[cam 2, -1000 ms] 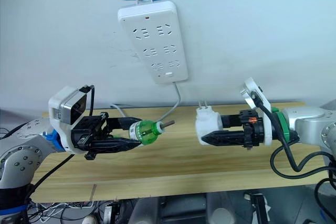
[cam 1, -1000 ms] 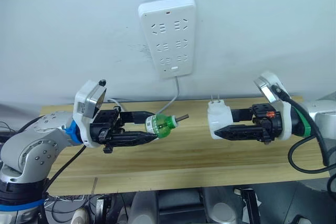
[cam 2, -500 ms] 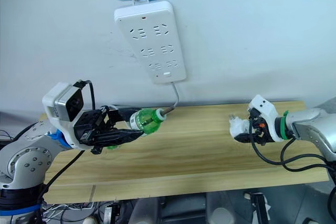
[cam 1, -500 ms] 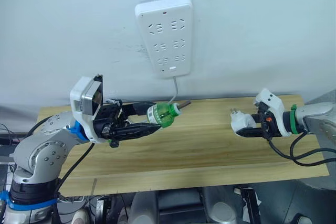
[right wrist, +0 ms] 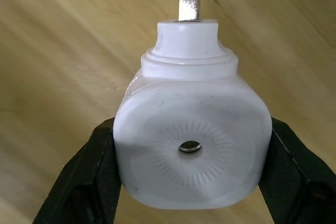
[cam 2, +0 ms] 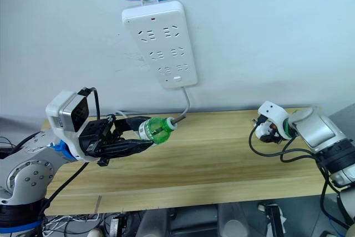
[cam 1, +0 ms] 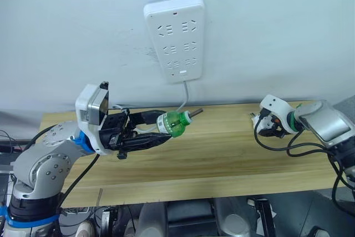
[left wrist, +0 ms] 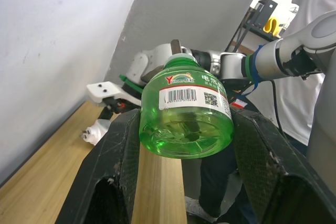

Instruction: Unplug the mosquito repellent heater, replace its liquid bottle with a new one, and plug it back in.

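Observation:
A green liquid bottle (cam 1: 175, 123) with a white label and a wick tip is held level above the table's left half, with my left gripper (cam 1: 164, 127) shut on it. The left wrist view shows its base (left wrist: 186, 124) between both fingers (left wrist: 118, 166). The mosquito repellent heater (right wrist: 191, 145), white and rounded with a round vent hole, sits between my right gripper's fingers (right wrist: 86, 182), its metal prongs pointing sideways. My right gripper (cam 1: 262, 126) is over the table's back right corner, shut on the heater.
A long white power strip (cam 1: 175, 37) hangs on the wall above the middle, its cable dropping onto the wooden table (cam 1: 222, 159). A person in a white shirt (left wrist: 310, 51) stands beyond the table's right end in the left wrist view.
My right arm has swung out to the back right corner with the heater and turned it so its prongs point sideways. The left gripper with the bottle has risen slightly.

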Robot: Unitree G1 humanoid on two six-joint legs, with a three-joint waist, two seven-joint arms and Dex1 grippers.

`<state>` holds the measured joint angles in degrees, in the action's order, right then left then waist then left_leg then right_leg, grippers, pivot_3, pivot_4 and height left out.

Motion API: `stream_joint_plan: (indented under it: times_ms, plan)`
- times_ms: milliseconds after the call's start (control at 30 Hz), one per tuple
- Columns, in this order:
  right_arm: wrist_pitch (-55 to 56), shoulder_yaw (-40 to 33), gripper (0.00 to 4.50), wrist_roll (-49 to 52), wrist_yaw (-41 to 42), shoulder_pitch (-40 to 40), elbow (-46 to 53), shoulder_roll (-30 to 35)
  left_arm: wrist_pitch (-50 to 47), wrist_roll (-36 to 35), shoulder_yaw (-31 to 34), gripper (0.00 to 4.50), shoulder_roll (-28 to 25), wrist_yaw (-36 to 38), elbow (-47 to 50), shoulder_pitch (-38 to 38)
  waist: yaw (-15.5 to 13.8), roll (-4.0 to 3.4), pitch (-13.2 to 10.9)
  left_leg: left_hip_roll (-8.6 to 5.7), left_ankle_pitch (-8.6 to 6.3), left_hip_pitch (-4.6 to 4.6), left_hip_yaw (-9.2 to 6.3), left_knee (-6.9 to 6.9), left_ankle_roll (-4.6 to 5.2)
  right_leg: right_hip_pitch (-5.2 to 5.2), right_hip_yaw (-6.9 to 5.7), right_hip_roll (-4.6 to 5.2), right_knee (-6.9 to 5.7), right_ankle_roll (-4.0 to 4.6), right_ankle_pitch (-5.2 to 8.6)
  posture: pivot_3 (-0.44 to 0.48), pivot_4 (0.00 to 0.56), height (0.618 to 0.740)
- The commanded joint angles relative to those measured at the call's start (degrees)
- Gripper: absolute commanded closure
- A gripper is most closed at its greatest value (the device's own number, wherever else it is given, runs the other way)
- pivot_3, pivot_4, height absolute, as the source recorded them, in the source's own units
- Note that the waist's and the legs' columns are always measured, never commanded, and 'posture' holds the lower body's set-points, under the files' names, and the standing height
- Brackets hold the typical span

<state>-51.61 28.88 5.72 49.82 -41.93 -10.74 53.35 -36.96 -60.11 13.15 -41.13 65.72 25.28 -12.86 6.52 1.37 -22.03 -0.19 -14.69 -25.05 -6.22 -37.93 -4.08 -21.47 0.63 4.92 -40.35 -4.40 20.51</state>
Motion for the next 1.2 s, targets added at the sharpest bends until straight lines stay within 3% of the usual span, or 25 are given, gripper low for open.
stream_joint_plan:
  times_ms: [33, 367, 500, 533, 800, 900, 1000, 1200]
  plan:
    - [0.9, -0.1, 1.45, -3.6, 0.8, -0.9, -1.9, -0.1, 1.0, -0.9, 1.2, 2.25, -0.1, 0.1, 2.6, 1.1, 0.0, 0.00, 0.0, 0.00, 0.00, 0.00, 0.01, 0.00, 0.00, 0.00, 0.01, 0.00, 0.01, 0.00, 0.00, -0.160, 0.374, 0.740]
    - [0.8, -1.6, 1.45, -8.2, 2.6, -1.1, -4.0, -2.1, 1.1, -1.2, 1.6, 2.25, -0.2, -0.2, 3.2, 1.9, -0.1, 0.00, 0.0, 0.00, 0.00, 0.05, 0.01, -0.02, 0.00, 0.04, 0.02, 0.00, -0.04, 0.00, 0.00, -0.156, 0.378, 0.740]
    - [0.5, -2.4, 0.16, -8.5, 3.9, -0.7, -3.4, -1.9, 1.3, -0.9, 1.4, 2.25, -0.1, 0.1, 2.9, 1.8, -0.1, 0.00, 0.0, 0.00, 0.00, 0.05, 0.01, -0.02, 0.00, 0.04, 0.02, 0.00, -0.04, 0.00, 0.00, -0.159, 0.376, 0.740]
    - [0.4, -2.5, 0.03, -8.5, 4.1, -0.5, -3.0, -1.8, 1.4, -0.8, 1.4, 2.25, -0.1, 0.2, 2.9, 1.8, -0.1, 0.00, 0.0, 0.00, 0.00, 0.05, 0.02, -0.02, 0.00, 0.03, 0.03, 0.00, -0.04, 0.00, 0.00, -0.162, 0.376, 0.740]
    - [-1.8, -7.2, 0.03, -6.0, 8.6, 1.2, 3.7, 2.6, 2.9, 0.2, 1.1, 2.25, 0.3, 0.7, 1.8, 1.3, -0.1, 0.00, 0.0, -0.01, 0.00, 0.04, 0.02, -0.01, 0.00, 0.03, 0.03, 0.01, -0.04, 0.00, 0.00, -0.180, 0.361, 0.740]
    - [-4.3, -11.1, 0.03, -2.4, 11.1, 2.6, 8.7, 4.6, 3.9, 0.8, 0.8, 2.25, 0.5, 0.9, 1.1, 0.9, 0.0, 0.00, 0.0, 0.00, 0.00, 0.05, 0.02, -0.01, 0.00, 0.04, 0.02, 0.01, -0.03, 0.00, 0.00, -0.189, 0.354, 0.740]
    - [-10.2, -19.6, 0.03, 5.8, 13.0, 5.1, 15.9, 3.2, 5.4, 1.9, 0.6, 2.25, 0.8, 1.5, 0.4, 1.0, 0.1, 0.00, 0.0, 0.02, 0.00, 0.06, 0.03, -0.01, 0.00, 0.04, 0.02, 0.00, -0.03, 0.00, 0.00, -0.202, 0.343, 0.740]
    - [-28.0, -38.5, 0.03, 24.6, 11.4, 9.6, 30.2, -8.4, 8.1, 4.3, -0.1, 2.25, 1.9, 2.1, -1.4, 0.2, 0.0, 0.01, 0.0, 0.02, 0.00, 0.05, 0.02, -0.02, 0.00, 0.07, -0.01, 0.00, -0.07, 0.00, 0.00, -0.203, 0.333, 0.740]
